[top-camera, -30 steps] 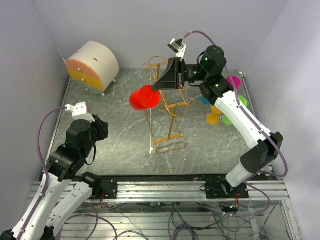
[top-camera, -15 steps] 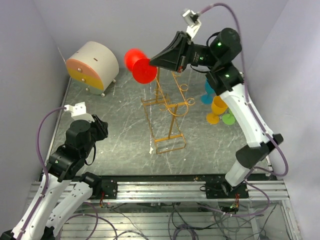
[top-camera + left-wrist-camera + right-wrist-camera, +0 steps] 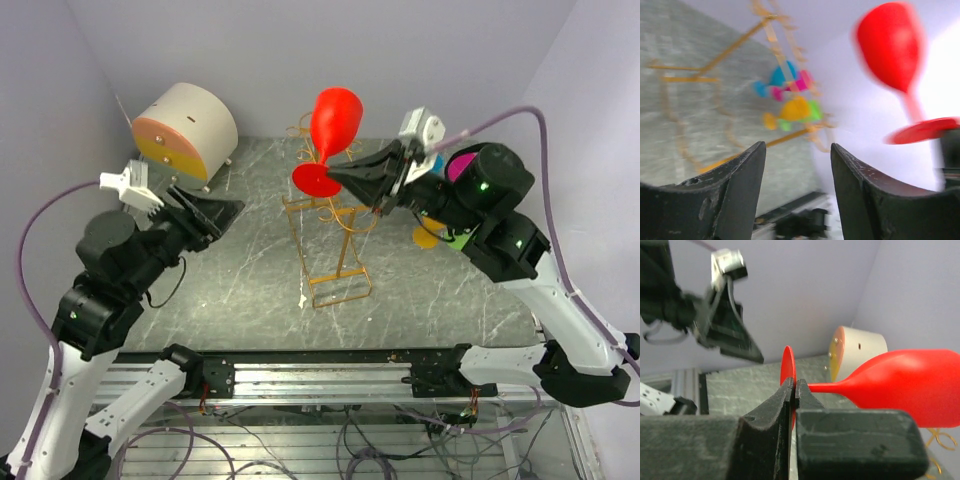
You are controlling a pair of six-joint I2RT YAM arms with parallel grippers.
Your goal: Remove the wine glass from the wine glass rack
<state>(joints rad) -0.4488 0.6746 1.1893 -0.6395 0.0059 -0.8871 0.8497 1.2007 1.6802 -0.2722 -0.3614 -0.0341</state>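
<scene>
Red wine glass (image 3: pixel 335 120) higher, off rack (image 3: pixel 345 262)

I see the whole table (image 3: pixel 240 290) from the top external camera, set high behind the near edge and looking down. The left wrist camera looks out between its own fingers (image 3: pixel 735 200) at the wine glass rack (image 3: pixel 735 46) and the red wine glass (image 3: pixel 890 45), both blurred. The right wrist camera sits tight against that glass, which all three views share, and faces the left arm (image 3: pixel 715 325).

white-black arms (image 3: pixel 575 325), lilac cables (image 3: pixel 500 116)
</scene>
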